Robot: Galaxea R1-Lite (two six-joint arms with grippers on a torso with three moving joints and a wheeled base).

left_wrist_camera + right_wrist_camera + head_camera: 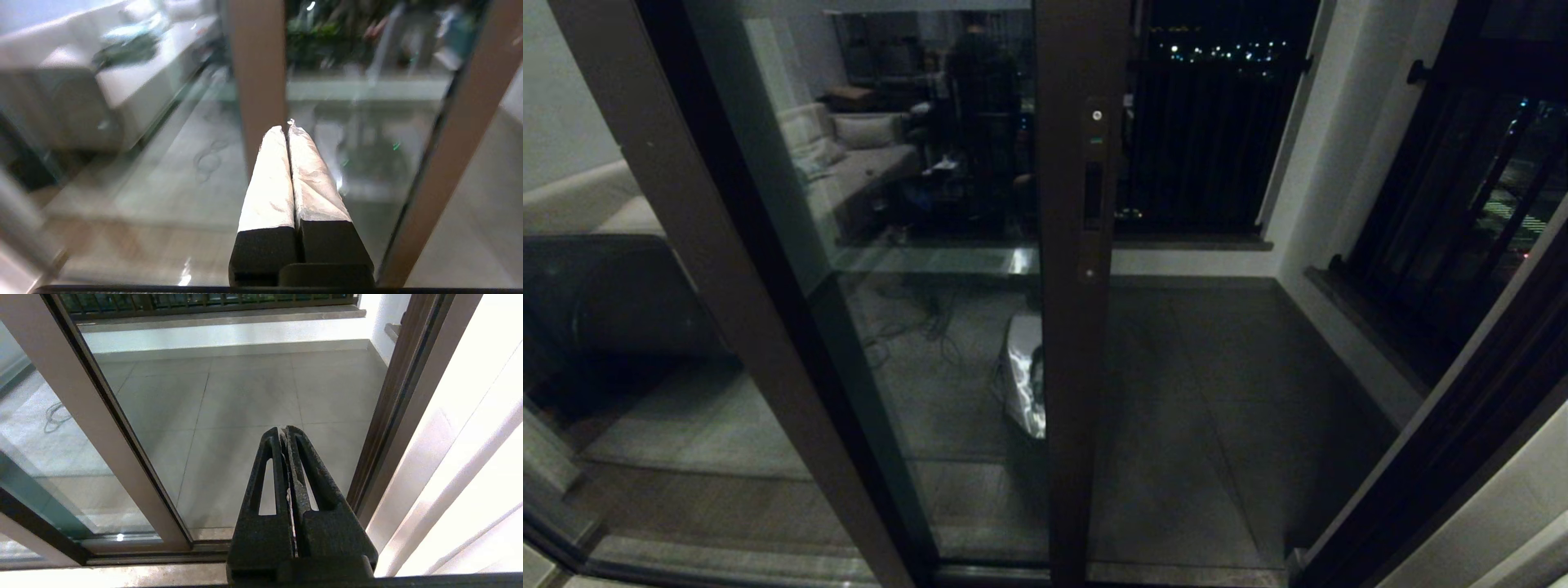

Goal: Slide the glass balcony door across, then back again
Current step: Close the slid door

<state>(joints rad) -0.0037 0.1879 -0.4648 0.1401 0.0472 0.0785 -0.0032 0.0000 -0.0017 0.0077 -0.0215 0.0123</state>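
In the head view the glass balcony door [947, 343] stands partly slid across. Its dark brown stile [1076, 367] is at the centre, with the narrow black handle slot [1093, 194] facing me. To the right of the stile the doorway is open onto the balcony floor [1217, 392]. Neither gripper shows in the head view. My left gripper [286, 126], with pale wrapped fingers, is shut and empty, pointing at the glass [163, 171] close to a brown upright [257, 61]. My right gripper [284, 430] is shut and empty, and it points into the open gap beside the door stile [81, 416].
A wider plain brown post [727, 286] of the fixed pane slants at the left. The dark door jamb [1462, 425] and white wall bound the opening on the right. Black barred railings [1201, 147] close the balcony's far side. The floor track [163, 551] runs below the door.
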